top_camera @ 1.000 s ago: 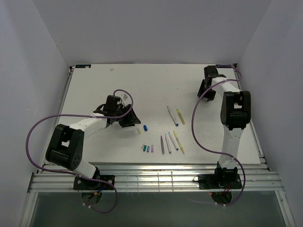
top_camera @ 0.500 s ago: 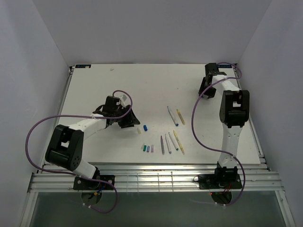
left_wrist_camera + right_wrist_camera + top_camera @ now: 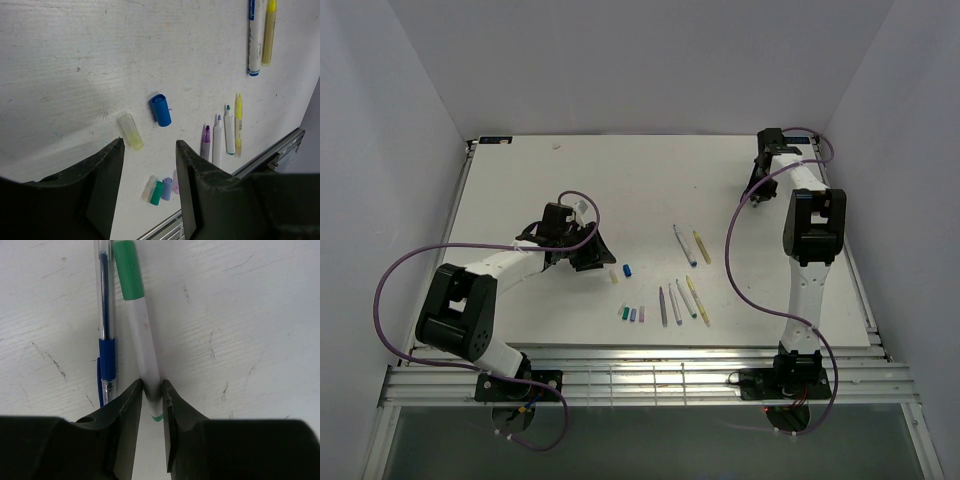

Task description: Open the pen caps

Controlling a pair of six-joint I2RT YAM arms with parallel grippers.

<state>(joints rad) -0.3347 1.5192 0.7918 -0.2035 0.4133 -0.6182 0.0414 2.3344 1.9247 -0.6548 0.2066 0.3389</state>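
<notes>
Top view:
- White table.
- Left arm reaches in from 8 o'clock. The left gripper is near table centre.
- Just off it at 4 o'clock lie a pale yellow cap and a blue cap, side by side.
- At 6 o'clock from those, four more caps are bunched together.
- Right of the bunch is a row of four pens.
- Two further pens lie at 12 o'clock from that row.
- Right arm is stretched to the far corner at 1 o'clock. Its tip is too small to read here.

Left wrist view:
- The jaws are part open and released, with nothing between them, above bare table.
- The pale yellow cap sits just ahead of the left finger. The blue cap is at 1 o'clock from it, apart.
- The cap bunch, with a green one among them, shows low between the fingers.
- The four uncapped pens are at 3 o'clock, tips purple, blue, green and yellow.
- The two other pens are at the frame's 1 o'clock corner.

Right wrist view:
- The right gripper is clenched on a white marker lying on the table. Both fingers touch the barrel near its lower end.
- Its green cap is on, at 12 o'clock.
- A clear ballpoint with a blue grip lies just beside it at 9 o'clock, parallel and outside the jaws.
</notes>
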